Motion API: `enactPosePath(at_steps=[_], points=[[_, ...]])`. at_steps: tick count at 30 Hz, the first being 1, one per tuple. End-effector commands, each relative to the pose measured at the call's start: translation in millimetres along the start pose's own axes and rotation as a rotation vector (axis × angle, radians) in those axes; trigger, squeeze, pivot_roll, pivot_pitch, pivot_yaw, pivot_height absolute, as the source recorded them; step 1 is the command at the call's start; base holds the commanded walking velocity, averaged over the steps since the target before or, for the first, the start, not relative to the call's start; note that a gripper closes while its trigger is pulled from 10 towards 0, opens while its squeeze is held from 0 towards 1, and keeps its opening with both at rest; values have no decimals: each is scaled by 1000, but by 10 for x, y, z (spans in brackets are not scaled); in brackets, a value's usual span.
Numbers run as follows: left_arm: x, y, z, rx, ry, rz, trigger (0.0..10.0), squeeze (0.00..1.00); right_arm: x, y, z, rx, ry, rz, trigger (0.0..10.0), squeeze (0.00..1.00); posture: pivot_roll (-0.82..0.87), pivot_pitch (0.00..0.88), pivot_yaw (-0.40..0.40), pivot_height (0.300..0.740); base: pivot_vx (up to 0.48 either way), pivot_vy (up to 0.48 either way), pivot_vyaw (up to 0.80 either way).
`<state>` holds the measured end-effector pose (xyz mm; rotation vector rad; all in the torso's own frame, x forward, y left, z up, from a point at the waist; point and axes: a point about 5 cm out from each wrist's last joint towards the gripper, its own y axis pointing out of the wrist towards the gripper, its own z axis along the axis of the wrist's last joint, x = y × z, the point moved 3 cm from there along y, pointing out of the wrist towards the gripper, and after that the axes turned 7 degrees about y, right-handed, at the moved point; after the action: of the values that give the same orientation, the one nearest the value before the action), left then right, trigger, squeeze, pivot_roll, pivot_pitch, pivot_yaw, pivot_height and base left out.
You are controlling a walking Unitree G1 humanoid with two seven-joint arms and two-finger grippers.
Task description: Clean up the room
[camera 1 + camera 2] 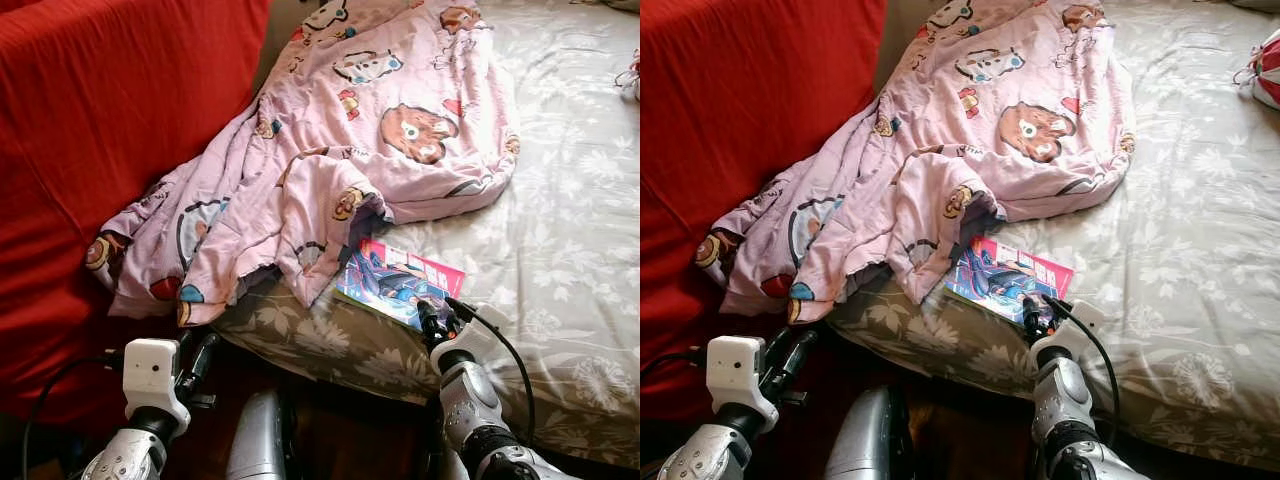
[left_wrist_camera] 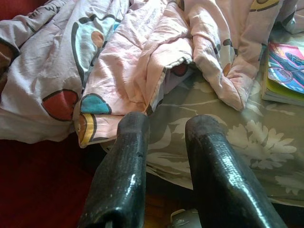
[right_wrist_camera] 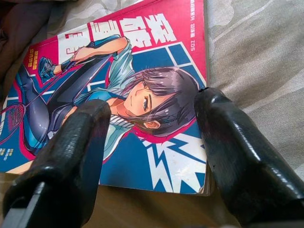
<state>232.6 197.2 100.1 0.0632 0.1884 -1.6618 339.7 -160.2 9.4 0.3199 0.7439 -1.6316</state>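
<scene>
A comic book (image 1: 398, 281) with a pink and blue cover lies flat near the front edge of the bed, just beside a rumpled pink cartoon blanket (image 1: 340, 150). My right gripper (image 1: 437, 322) is open just over the book's (image 3: 118, 95) near corner, its fingers (image 3: 237, 152) straddling the cover. Lower left, below the bed edge, my left gripper (image 1: 200, 352) stands open with nothing between its fingers (image 2: 123, 166), pointing at the blanket's (image 2: 123, 61) hanging corner.
The bed (image 1: 570, 220) has a grey floral sheet. A red sofa or cover (image 1: 90, 130) rises along the left. A small red and white bundle (image 1: 1265, 70) lies at the far right. Dark floor (image 1: 340, 430) shows below the bed edge.
</scene>
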Motion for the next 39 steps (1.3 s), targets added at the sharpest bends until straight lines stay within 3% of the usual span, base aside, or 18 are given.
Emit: enactPosePath(at_steps=[1,39], points=[[-36,-31,-7,-15,13,5,10000,0,70,-71,-187,-58,31,-37,10000,0,242,172,113,577,0,0,0],[-30,-21,-16,-13,19,2,10000,0,56,-75,-81,38,73,-19,10000,0,233,170,116,577,0,0,0]])
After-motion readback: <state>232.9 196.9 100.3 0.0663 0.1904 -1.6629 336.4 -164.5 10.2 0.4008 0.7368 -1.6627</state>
